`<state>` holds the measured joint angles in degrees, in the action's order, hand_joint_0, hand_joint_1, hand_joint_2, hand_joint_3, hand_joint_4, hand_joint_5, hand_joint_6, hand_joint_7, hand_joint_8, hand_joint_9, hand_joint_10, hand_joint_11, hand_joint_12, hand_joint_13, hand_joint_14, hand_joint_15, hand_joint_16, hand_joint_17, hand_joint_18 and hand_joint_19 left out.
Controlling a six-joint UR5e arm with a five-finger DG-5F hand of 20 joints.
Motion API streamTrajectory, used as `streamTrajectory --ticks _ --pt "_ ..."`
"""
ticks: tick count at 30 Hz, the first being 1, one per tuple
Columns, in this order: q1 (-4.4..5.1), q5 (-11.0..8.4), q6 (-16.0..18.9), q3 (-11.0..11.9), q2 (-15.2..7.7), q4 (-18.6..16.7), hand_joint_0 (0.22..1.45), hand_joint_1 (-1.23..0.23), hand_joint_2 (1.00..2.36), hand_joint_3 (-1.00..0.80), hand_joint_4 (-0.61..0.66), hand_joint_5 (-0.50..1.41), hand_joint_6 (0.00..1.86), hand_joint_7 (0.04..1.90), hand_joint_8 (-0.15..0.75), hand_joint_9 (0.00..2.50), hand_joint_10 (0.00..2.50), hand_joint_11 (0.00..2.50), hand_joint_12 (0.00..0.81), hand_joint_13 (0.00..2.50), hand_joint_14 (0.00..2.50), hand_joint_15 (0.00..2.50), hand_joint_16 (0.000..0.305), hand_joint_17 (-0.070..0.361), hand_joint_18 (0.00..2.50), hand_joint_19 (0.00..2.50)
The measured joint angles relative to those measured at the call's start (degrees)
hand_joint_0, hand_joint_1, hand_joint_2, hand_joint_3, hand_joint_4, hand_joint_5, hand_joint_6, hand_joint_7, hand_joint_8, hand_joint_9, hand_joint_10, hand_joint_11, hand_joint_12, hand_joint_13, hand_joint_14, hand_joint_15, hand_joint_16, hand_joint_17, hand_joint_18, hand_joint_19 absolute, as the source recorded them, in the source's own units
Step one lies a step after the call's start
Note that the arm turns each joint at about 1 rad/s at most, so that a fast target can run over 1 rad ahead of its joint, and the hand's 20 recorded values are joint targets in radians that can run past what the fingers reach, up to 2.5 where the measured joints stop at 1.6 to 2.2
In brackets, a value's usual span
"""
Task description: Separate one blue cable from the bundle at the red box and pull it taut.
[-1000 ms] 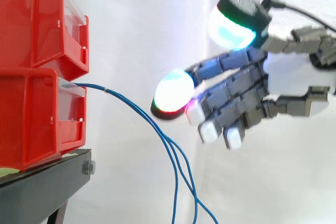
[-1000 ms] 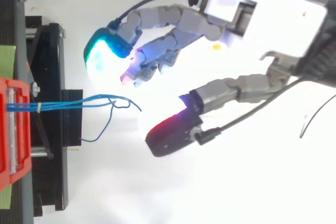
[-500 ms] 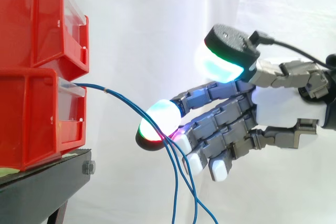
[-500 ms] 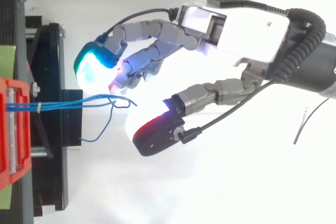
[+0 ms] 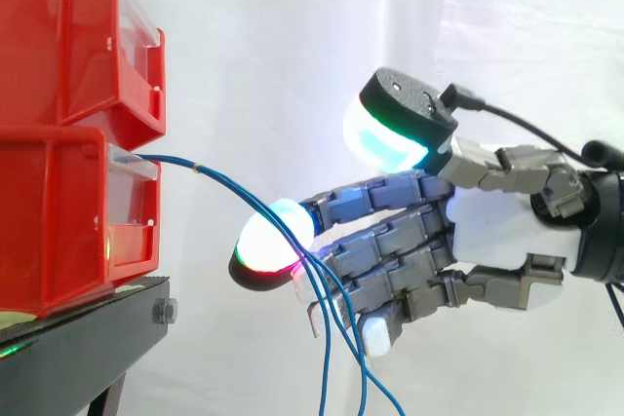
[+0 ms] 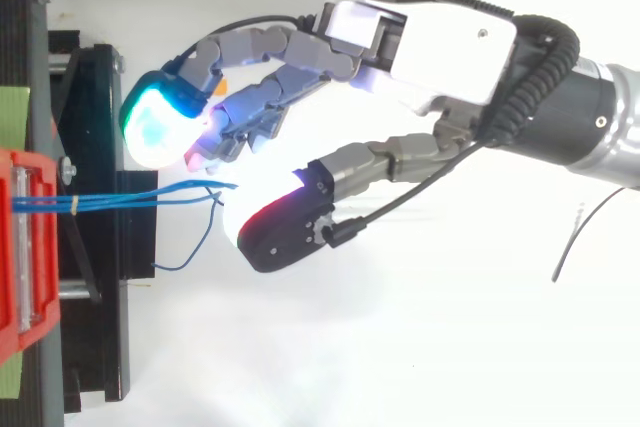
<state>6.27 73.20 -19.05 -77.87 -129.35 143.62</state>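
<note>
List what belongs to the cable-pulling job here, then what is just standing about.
Belongs to the job:
- blue cables, tied in a bundle, coming out of the lower red box
- hand, open, its glowing pads on either side of the cables in the top view

Just there:
- upper red bin
- black stand
- white curtain

side view level, close; top view overhead, close; both share hand [image 5: 497,231]
</note>
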Motion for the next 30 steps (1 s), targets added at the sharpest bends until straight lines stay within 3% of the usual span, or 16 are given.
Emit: streamTrajectory --ticks 10,14,18,24,30 --pt "-0.29 2.27 0.3 0.0 -1.5 -5.5 0.51 -0.61 1.0 -0.49 0.3 -0.18 0.5 0.82 0.368 0.68 0.01 0.54 0.44 0.6 0.01 0.44 0.058 0.131 0.58 0.65" --pt "-0.58 3.16 0.4 0.4 -3.9 -8.7 0.51 -0.61 1.0 -0.49 0.3 -0.18 0.5 0.83 0.368 0.69 0.01 0.54 0.439 0.59 0.01 0.43 0.058 0.131 0.57 0.65" --pt "-0.74 5.57 1.2 1.3 -5.5 -12.3 0.51 -0.61 1.0 -0.49 0.32 -0.18 0.5 0.83 0.369 0.69 0.02 0.54 0.433 0.48 0.01 0.39 0.058 0.131 0.47 0.64" --pt "-0.79 6.93 3.3 1.9 -5.9 -12.6 0.51 -0.64 1.0 -0.5 0.33 -0.17 0.5 0.85 0.368 0.7 0.01 0.55 0.428 0.4 0.01 0.35 0.057 0.129 0.36 0.62" --pt "-0.91 7.25 7.5 1.9 -6.2 -10.0 0.53 -0.68 1.0 -0.49 0.3 -0.18 0.5 0.85 0.362 0.73 0.02 0.59 0.426 0.47 0.01 0.36 0.056 0.126 0.45 0.62"
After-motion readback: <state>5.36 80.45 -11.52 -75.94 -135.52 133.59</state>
